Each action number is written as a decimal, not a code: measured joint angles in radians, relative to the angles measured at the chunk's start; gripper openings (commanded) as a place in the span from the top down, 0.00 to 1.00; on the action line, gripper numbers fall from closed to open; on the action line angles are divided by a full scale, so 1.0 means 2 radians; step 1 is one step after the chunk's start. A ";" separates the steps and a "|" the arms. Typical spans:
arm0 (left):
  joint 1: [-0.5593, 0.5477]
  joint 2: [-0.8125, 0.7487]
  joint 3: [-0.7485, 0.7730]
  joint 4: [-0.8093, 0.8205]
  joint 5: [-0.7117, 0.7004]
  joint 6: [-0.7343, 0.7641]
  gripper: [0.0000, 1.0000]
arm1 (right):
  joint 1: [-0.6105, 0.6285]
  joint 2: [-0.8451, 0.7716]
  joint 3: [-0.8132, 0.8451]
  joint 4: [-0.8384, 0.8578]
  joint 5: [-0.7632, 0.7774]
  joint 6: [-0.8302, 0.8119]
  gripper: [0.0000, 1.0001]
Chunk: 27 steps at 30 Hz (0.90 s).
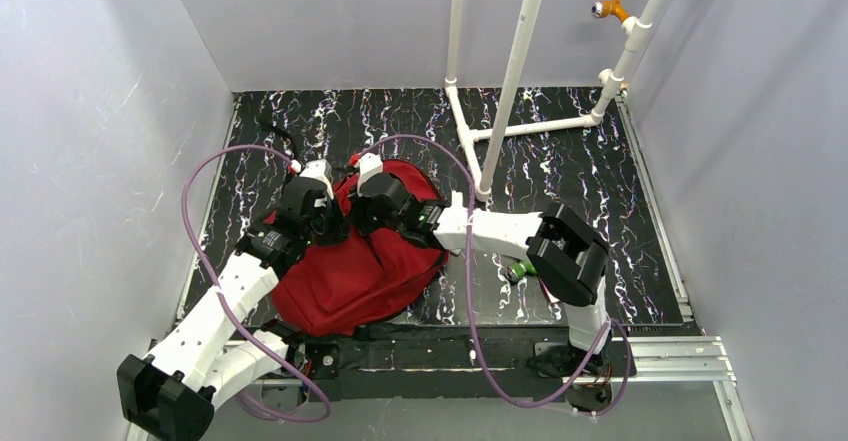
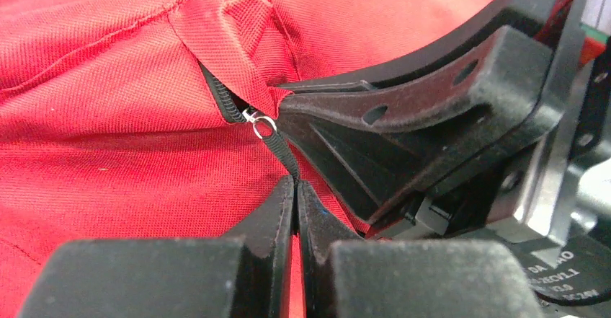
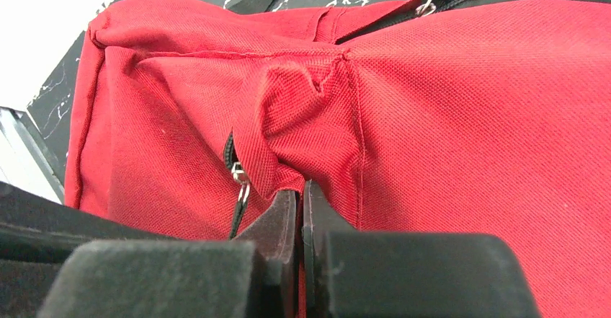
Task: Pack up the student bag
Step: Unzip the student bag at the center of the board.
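At the student bag's (image 1: pixel 350 276) zipper (image 2: pixel 218 92) end, the left hand (image 2: pixel 295 188) is clenched on the black pull (image 2: pixel 278 149), the right hand (image 3: pixel 299 195) apparently pinching the red tab (image 3: pixel 288 109) just beside it.

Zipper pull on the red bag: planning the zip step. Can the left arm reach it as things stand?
Likely yes: the left pincer looks shut on its black pull strap; the right pincer only grips the red tab beside it.
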 measured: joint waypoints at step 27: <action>-0.004 -0.051 0.084 -0.084 -0.106 0.000 0.25 | -0.017 -0.104 -0.053 0.002 -0.060 -0.036 0.46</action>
